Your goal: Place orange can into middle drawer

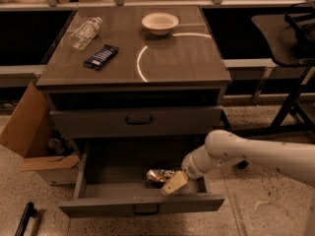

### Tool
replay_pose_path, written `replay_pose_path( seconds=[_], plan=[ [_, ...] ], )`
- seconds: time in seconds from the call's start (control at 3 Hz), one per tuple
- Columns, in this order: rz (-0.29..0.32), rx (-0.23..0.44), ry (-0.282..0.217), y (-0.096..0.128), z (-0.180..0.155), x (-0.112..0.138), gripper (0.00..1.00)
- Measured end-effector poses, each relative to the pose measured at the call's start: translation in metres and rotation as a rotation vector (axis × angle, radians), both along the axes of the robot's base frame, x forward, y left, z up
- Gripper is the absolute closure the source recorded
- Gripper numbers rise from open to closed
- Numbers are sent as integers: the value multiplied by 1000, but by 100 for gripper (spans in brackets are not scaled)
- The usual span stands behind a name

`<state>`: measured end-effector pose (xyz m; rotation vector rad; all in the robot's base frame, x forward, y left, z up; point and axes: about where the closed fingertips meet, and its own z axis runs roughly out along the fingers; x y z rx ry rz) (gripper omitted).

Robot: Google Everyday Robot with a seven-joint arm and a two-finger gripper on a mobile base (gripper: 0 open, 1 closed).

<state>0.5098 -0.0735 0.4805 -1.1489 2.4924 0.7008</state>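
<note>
The orange can (158,175), shiny gold-orange and crinkly, lies on its side on the floor of the open drawer (142,204). That drawer is the lowest one and is pulled fully out. My gripper (172,184) reaches down into the drawer from the right on the white arm (256,154). One tan finger (175,182) shows just in front of the can's right end, and the can lies loose beside it. The gripper looks open.
The drawer above (138,120) is shut. On the cabinet top lie a white bowl (160,22), a clear plastic bottle (85,32) and a dark blue wrapper (101,56). A cardboard box (30,132) stands at the left and a black chair frame (295,82) at the right.
</note>
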Motion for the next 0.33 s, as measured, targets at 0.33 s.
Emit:
replay_pose_path(
  seconds=[0.33],
  plan=[
    [-55,82,-92,-28,18,-13,0]
  ],
)
